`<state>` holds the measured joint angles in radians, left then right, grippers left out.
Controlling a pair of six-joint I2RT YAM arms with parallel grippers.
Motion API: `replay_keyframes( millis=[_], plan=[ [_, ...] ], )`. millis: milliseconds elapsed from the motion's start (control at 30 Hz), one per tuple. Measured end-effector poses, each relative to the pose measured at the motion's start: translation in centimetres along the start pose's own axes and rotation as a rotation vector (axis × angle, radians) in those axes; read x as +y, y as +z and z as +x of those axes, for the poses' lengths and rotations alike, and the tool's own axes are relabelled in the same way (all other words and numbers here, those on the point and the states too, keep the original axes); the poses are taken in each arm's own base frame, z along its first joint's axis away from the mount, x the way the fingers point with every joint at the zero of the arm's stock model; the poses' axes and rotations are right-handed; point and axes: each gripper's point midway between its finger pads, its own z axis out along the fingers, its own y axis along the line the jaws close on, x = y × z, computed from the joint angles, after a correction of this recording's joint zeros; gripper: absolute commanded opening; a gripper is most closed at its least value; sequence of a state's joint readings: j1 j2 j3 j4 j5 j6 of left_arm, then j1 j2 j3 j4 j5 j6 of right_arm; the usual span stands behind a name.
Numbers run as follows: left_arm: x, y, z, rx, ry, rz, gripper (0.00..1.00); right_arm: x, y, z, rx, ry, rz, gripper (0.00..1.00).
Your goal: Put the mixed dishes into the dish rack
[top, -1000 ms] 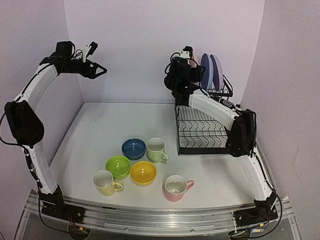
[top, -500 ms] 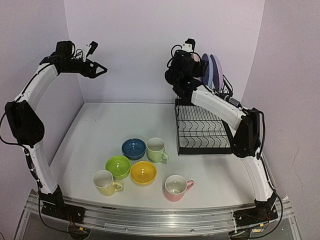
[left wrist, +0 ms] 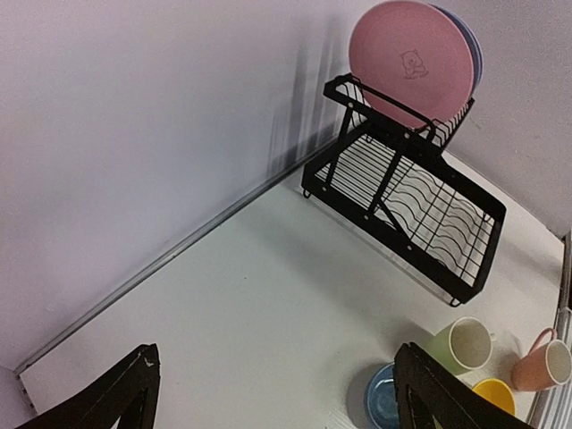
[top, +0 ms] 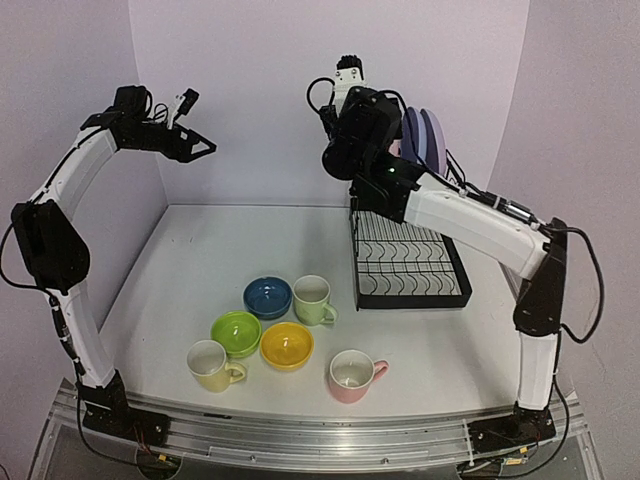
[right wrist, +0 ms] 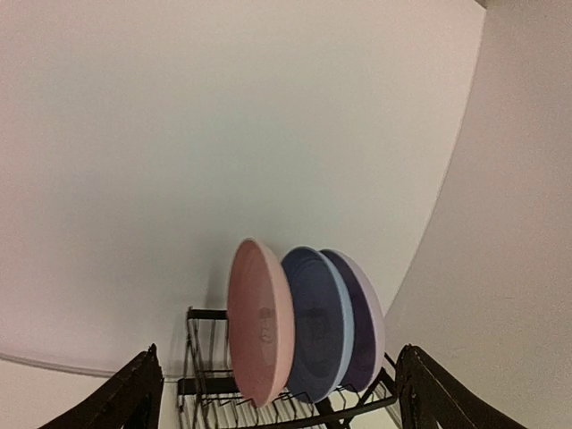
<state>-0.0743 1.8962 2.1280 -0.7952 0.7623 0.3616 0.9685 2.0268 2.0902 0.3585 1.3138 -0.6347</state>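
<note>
The black dish rack [top: 410,262] stands at the back right. Pink [right wrist: 259,322], blue [right wrist: 317,326] and lilac [right wrist: 365,322] plates stand upright in its upper shelf. My right gripper [top: 390,125] hangs open and empty just left of the plates [top: 422,140]; in its wrist view [right wrist: 277,357] they lie ahead. My left gripper [top: 200,145] is open and empty, high at the back left. On the table sit blue [top: 268,296], green [top: 236,332] and yellow [top: 287,344] bowls, and pale green [top: 313,298], yellow [top: 210,365] and pink [top: 352,374] mugs.
The rack's lower tray [left wrist: 447,223] holds nothing. Pale walls close in the table at the back and both sides. The left wrist view shows bare table [left wrist: 268,295] between the rack [left wrist: 407,201] and the bowls.
My right gripper has drawn back up and to the left from the upper shelf, and its elbow has swung out to the right. The left arm has barely moved.
</note>
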Motion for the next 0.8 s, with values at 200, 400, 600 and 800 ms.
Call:
replay_keyframes(
  millis=[200, 400, 600, 800],
  plan=[
    [-2.8, 1.1, 2.6, 0.089, 0.011, 0.101, 0.85, 1.6, -4.3, -0.5, -0.001, -0.035, -0.371, 0.87],
    [-7.3, 2.9, 7.5, 0.231, 0.033, 0.252, 0.84, 3.0, -9.2, 4.7, 0.168, -0.049, -0.767, 0.87],
    [-13.7, 3.3, 14.8, 0.394, 0.120, 0.460, 0.84, 5.5, -14.0, 13.0, 0.462, -0.071, -1.012, 0.88],
    [-18.4, 2.5, 24.1, 0.590, 0.221, 0.503, 0.89, 4.4, -16.8, 21.4, 0.761, -0.064, -1.034, 0.87]
  ],
)
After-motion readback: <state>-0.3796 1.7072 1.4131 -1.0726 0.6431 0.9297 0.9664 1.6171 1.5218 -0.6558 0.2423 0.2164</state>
